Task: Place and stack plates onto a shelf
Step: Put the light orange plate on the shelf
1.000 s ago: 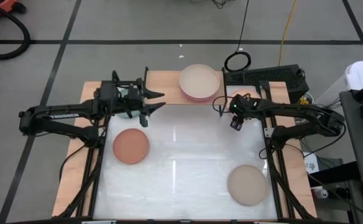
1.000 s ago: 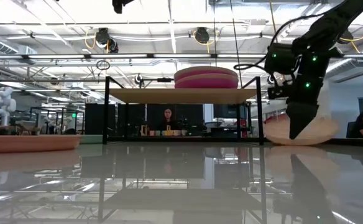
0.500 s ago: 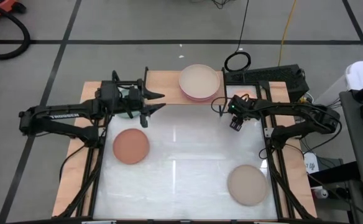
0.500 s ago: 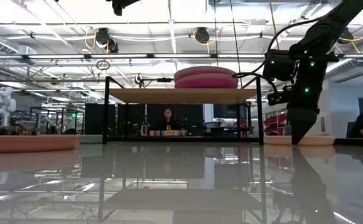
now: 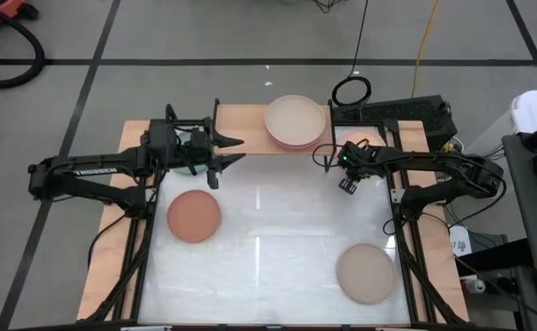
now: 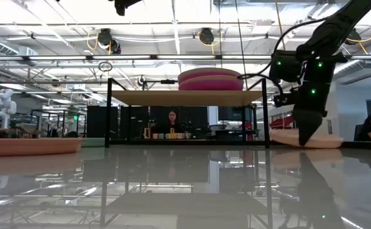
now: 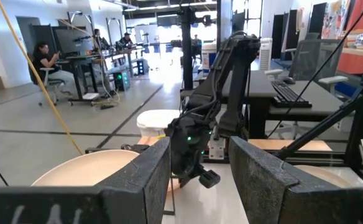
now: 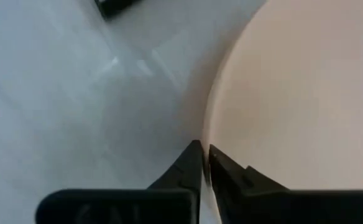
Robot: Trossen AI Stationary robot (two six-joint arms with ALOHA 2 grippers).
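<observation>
A stack of plates, peach on top and magenta below, rests on the shelf. A terracotta plate lies flat on the table's left, a beige plate near its right front corner. Just right of the shelf, my right gripper points down to table level, shut on a peach plate; the high view shows me part of that plate. My left gripper hovers open by the shelf's left front, holding nothing. My right gripper pinches the peach plate's rim between its two fingers. One finger is over the plate's inner side and one outside, over the table. The fingers come from above, pointing down. In the low view the plate sits slightly tipped, its lower edge on the table.
A black box and a cable ring lie beyond the table's far edge. The shelf's black legs stand just left of my right gripper. People sit at desks in the room behind.
In the low view the peach plate stood steeply tipped a second ago, lay flat half a second ago, and is slightly tipped now. My right gripper has sunk a little toward the table.
</observation>
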